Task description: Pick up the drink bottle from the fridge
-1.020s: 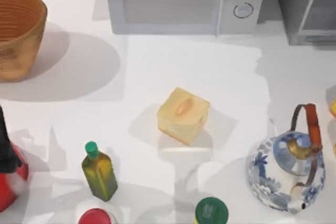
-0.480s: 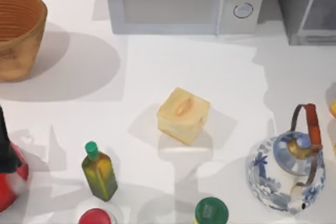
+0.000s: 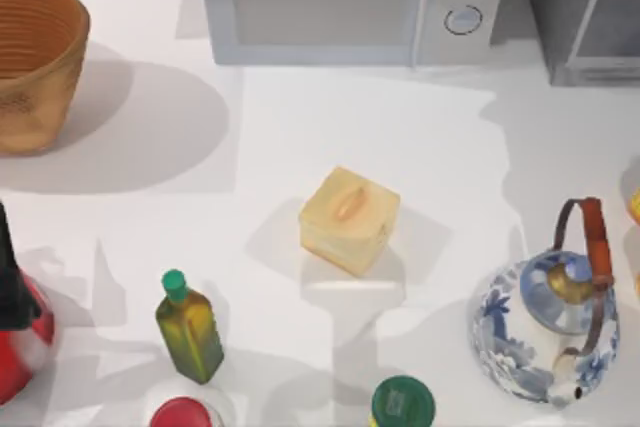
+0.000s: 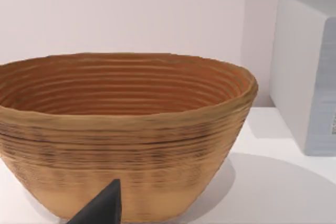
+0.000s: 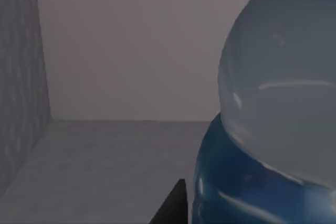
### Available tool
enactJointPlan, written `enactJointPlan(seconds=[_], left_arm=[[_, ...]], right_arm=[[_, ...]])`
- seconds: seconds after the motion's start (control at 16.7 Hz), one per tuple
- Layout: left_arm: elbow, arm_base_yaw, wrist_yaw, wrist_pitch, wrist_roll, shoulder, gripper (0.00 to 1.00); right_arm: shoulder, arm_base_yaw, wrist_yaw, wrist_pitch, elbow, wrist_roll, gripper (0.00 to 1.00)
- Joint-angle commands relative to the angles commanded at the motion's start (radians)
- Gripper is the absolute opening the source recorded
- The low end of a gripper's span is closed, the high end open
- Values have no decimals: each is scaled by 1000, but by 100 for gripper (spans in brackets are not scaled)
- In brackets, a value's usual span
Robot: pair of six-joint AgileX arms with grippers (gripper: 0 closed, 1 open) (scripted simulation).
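From above, the white surface (image 3: 380, 127) carried a pale grey microwave with two round dials (image 3: 345, 2) along its far edge, with the dark grey box-shaped fridge with a light-framed see-through door (image 3: 590, 12) just beside it at the far right corner. A woven tan wicker basket (image 3: 35, 57) stood at the far left. Near the middle sat a pale yellow cube-shaped box (image 3: 349, 220). Toward the near edge stood an olive-green square bottle with a green cap (image 3: 189, 327), a red-capped bottle (image 3: 181, 413), and a round green-lidded container (image 3: 402, 403). A blue-and-white porcelain teapot with a brown strap handle (image 3: 550, 322) sat at the right, and a red and black object (image 3: 18, 322) at the left edge.

The right wrist view looked into a grey-walled interior, apparently the fridge. There the drink bottle (image 5: 273, 124), with a translucent pale bluish upper body over a deep blue lower part, loomed very close, standing on the grey floor. A dark finger tip of the right arm's jaws (image 5: 173, 205) sat just beside the bottle's base; whether those jaws were spread or pinching could not be told.

The left wrist view faced the basket and the microwave's side, with one dark finger tip of the left arm's jaws (image 4: 102, 208) before the basket; their state could not be told either.
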Motion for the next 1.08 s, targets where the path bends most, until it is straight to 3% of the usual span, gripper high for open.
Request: enactJointPlan(seconds=[0.24, 0.3, 0.84, 1.08], left_arm=[[0, 0, 0, 0, 0, 0, 100], [0, 0, 0, 0, 0, 0, 100], [0, 0, 0, 0, 0, 0, 100], [0, 0, 0, 0, 0, 0, 100]], right_arm=[[0, 0, 0, 0, 0, 0, 2], [0, 0, 0, 0, 0, 0, 0], [-5, -4, 0, -3, -1, 2, 0], [-82, -3, -1, -92, 13, 1, 0]])
